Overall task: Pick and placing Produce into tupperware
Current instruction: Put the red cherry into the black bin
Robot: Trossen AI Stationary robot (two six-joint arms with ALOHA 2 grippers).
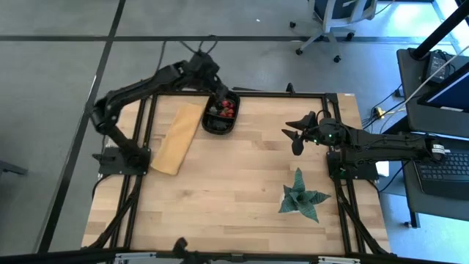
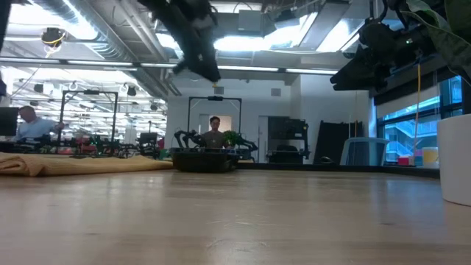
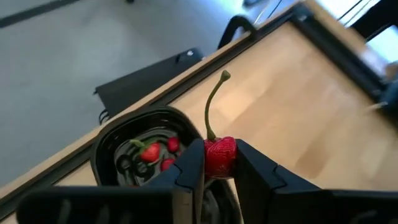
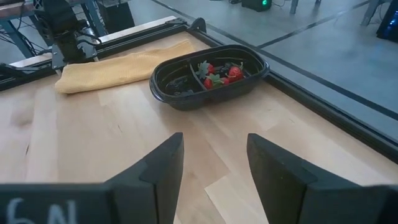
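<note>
Red cherry (image 3: 220, 157) clamped in my left gripper (image 3: 219, 163), above the black tupperware (image 3: 112, 140).
Stem points away from the fingers; tub's long axis runs toward the table's far edge. My right gripper (image 4: 211, 163) waits half open, empty.

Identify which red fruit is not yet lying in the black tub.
The red fruit with the long green stem, pinched in the left gripper above the tub. The other strawberries lie inside the tub.

A pale wooden table (image 1: 234, 183) carries three things: the black tub (image 1: 220, 116) sits at the far edge, a folded tan cloth (image 1: 177, 137) lies just beside it toward the left edge, and a green spiky plant (image 1: 303, 195) stands near the right edge.
</note>
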